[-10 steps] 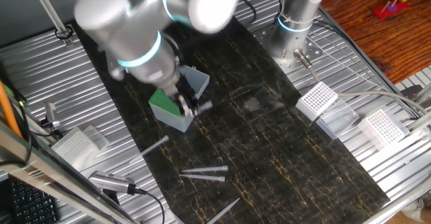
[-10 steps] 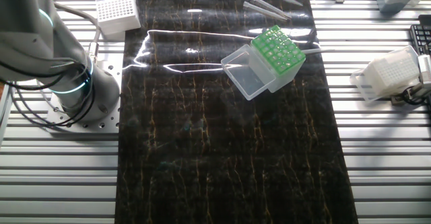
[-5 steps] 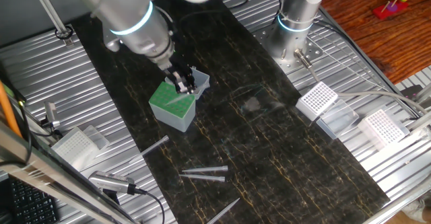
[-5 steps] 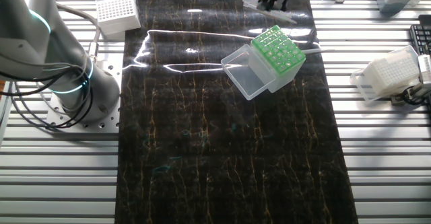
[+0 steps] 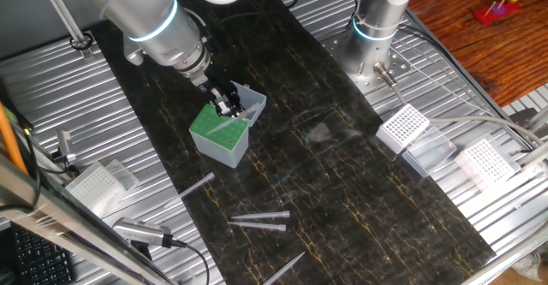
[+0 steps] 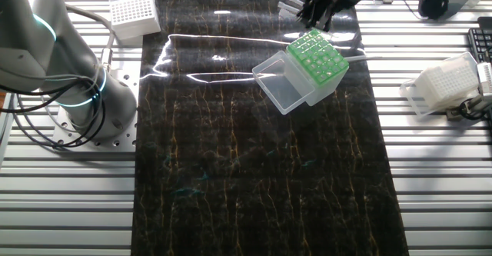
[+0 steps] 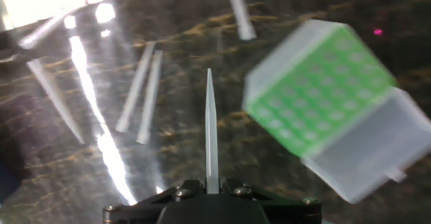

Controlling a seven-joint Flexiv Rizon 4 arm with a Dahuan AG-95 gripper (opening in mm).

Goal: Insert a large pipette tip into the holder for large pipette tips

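Observation:
The holder for large pipette tips (image 5: pixel 219 134) is a pale grey-blue box with a green grid top and an open clear lid, standing on the dark mat. It also shows in the other fixed view (image 6: pixel 315 58) and at the right of the hand view (image 7: pixel 315 89). My gripper (image 5: pixel 226 104) is shut on a large pipette tip (image 7: pixel 211 116) that points away from the hand. It hovers over the holder's far edge. In the hand view the gripper (image 7: pixel 211 182) has the tip's point to the left of the green grid, above the mat. In the other fixed view the gripper (image 6: pixel 318 2) is just beyond the holder.
Several loose tips lie on the mat (image 5: pixel 258 223), (image 5: pixel 197 185), (image 7: pixel 137 85). White grid racks stand on the ribbed table (image 5: pixel 402 127), (image 5: pixel 486 161), (image 5: pixel 94 182), (image 6: pixel 132 14). A second arm's base (image 5: pixel 375 28) stands at the back.
My gripper has moved with the tip from the holder's near side back to above its far edge. In the other fixed view it has come into sight at the top.

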